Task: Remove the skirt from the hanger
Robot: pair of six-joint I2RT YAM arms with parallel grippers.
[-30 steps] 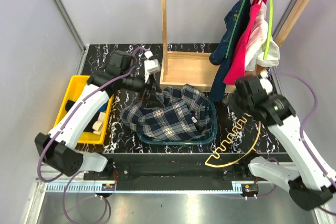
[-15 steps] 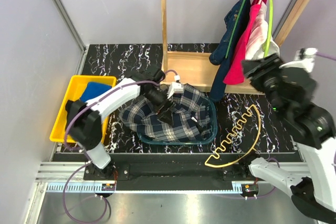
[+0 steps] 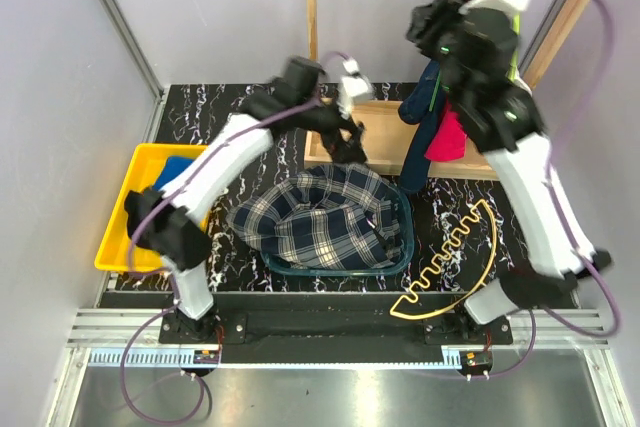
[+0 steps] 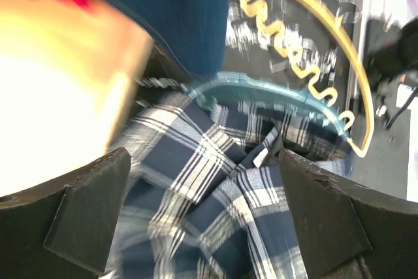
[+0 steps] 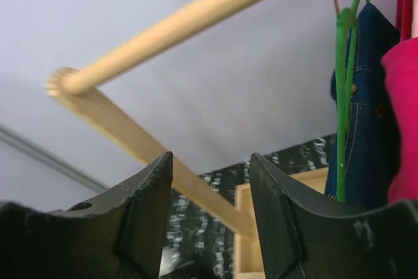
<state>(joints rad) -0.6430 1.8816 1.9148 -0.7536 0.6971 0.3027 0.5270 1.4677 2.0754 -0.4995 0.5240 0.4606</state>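
here, the skirt (image 3: 320, 222) bears an unreadable tag (image 4: 263, 156).

Left wrist view, motion-blurred: beneath the left gripper (image 4: 202, 155), the skirt (image 4: 248, 227) runs past the lower edge and covers most of the basket (image 4: 261, 93).

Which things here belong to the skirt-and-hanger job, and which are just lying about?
Job: skirt, heaped in the teal basket; cream hanger, bare beside it; left end effector and right end effector, both open.
Lying about: yellow tray, wooden rack, denim garment, red garment, green hanger.
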